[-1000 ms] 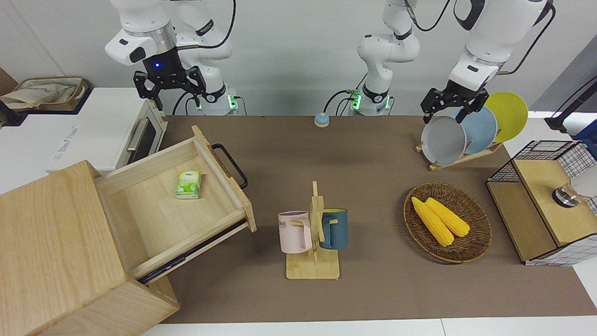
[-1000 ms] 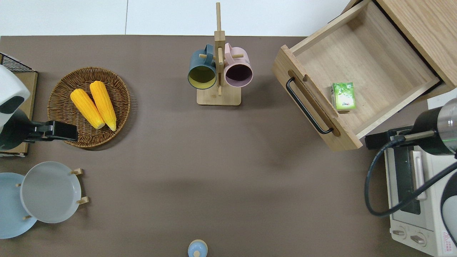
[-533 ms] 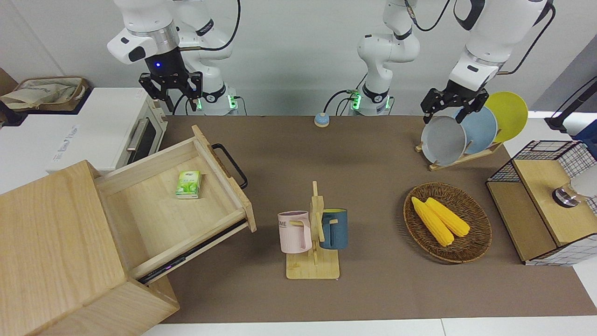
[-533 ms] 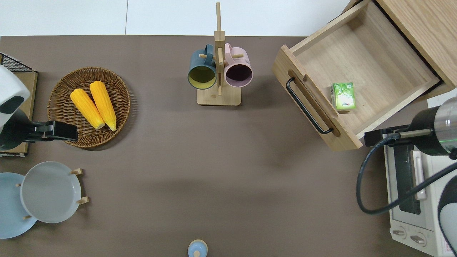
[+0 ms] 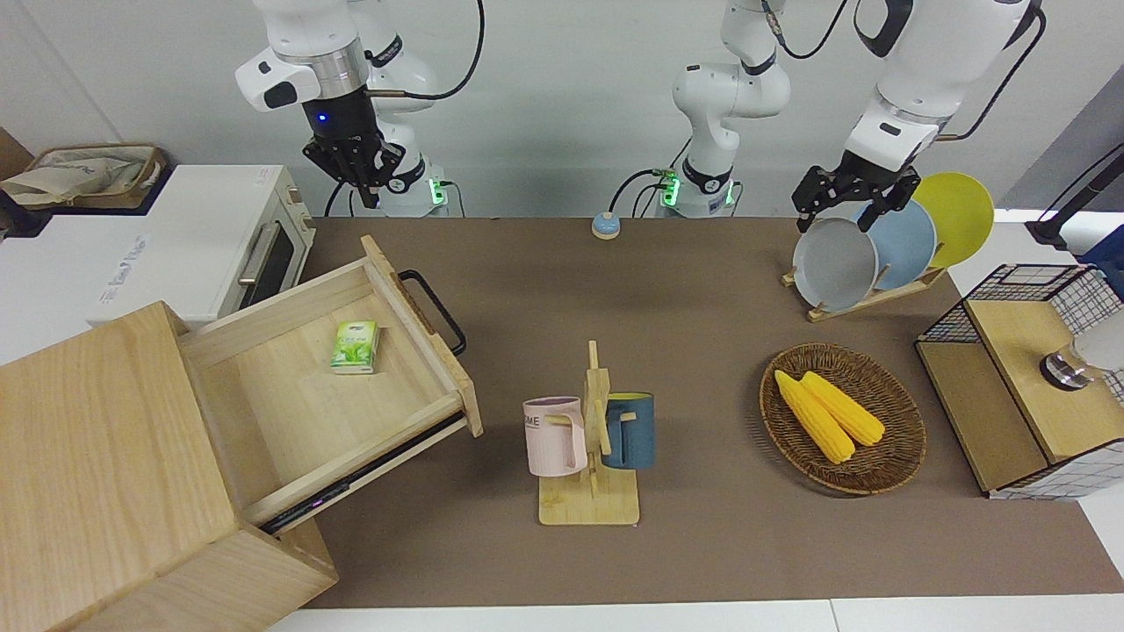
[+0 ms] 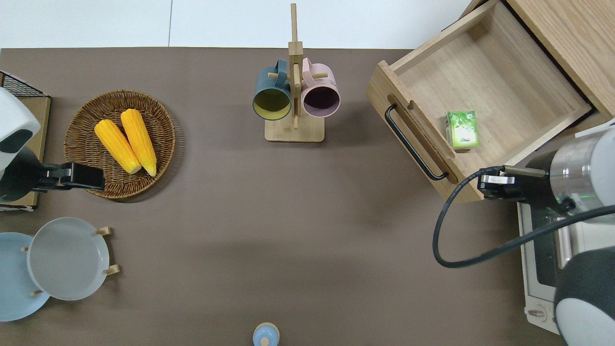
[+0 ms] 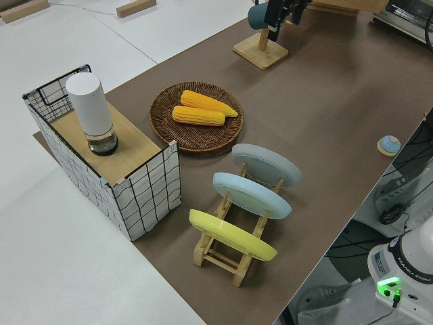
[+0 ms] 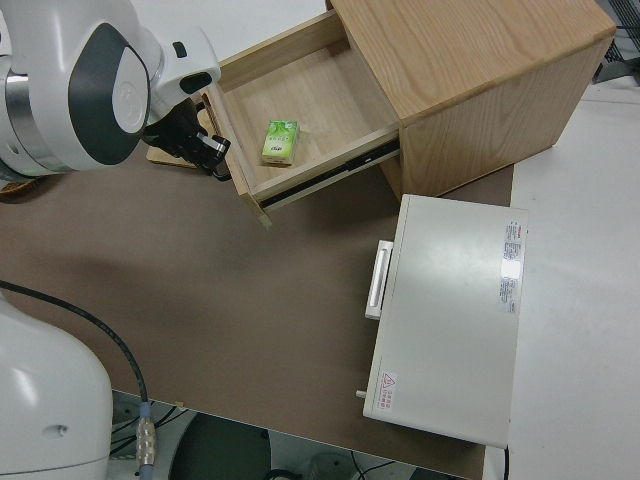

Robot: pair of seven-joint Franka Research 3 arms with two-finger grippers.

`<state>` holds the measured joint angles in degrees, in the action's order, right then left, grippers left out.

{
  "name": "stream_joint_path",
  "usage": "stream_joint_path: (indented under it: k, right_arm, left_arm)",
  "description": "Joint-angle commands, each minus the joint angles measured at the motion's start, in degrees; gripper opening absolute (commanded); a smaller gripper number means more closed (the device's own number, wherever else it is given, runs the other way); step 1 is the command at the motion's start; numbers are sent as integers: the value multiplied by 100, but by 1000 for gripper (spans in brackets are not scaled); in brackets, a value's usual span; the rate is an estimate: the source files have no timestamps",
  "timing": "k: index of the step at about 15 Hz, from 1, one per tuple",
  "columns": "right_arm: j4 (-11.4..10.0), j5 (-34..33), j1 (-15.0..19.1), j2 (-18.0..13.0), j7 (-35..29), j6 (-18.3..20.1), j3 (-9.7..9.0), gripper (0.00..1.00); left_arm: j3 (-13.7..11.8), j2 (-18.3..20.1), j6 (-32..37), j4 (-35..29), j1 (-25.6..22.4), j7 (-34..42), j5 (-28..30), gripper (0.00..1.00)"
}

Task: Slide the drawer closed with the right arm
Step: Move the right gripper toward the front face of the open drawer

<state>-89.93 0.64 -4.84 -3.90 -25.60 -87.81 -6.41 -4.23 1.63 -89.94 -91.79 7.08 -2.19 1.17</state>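
Drawer (image 6: 485,86) wide open, tissue pack (image 6: 462,129) inside

Drawer (image 6: 485,72): pale wood, black loop handle (image 6: 414,144). Packet (image 6: 462,129) inside: green and white. Right arm (image 5: 303,53): white, black wrist, blue light. Toaster oven (image 8: 452,315): white. Mugs: pink (image 5: 555,436), dark blue (image 5: 630,430). Basket (image 5: 843,420): brown wicker; corn (image 5: 827,415): yellow. Plates: grey (image 5: 834,263), light blue (image 5: 906,244), yellow (image 5: 957,211). Table mat (image 6: 240,230): brown.

The drawer (image 8: 300,135) stands pulled out of the wooden cabinet (image 8: 470,70), a green tissue pack (image 8: 280,141) inside; the right tool (image 8: 205,150) hangs by its front panel. A white toaster oven (image 8: 450,315) sits on the bench (image 8: 250,320).
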Motion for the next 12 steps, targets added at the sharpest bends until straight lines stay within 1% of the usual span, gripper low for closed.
stream_joint_path:
  k: [1, 2, 4, 5, 7, 9, 12]
  right_arm:
    - [2, 77, -349, 20, -1374, 97, -1, 0]
    - [-77, 94, -429, 20, -1639, 63, -1, 0]
    - [-139, 295, -465, 20, -2043, 36, -1, 0]
    - [-200, 314, -552, 29, -2315, -16, -1, 0]
    - [-349, 305, -684, 29, -2782, -209, -1, 0]
    - [-455, 305, -781, 47, -3213, -385, -9, 0]
    - [-622, 279, -895, 108, -3671, -693, -9, 0]
  left_arm:
    - [-16, 48, 82, 12, 13, 8, -73, 998]
    - [-16, 48, 82, 12, 13, 8, -73, 998]
    - [-16, 48, 82, 12, 13, 8, -73, 998]
    - [-16, 48, 74, 12, 13, 8, -73, 998]
    - [-16, 48, 82, 12, 13, 8, -73, 998]
    - [-16, 48, 74, 12, 13, 8, -73, 995]
    - [-16, 48, 82, 12, 13, 8, -73, 998]
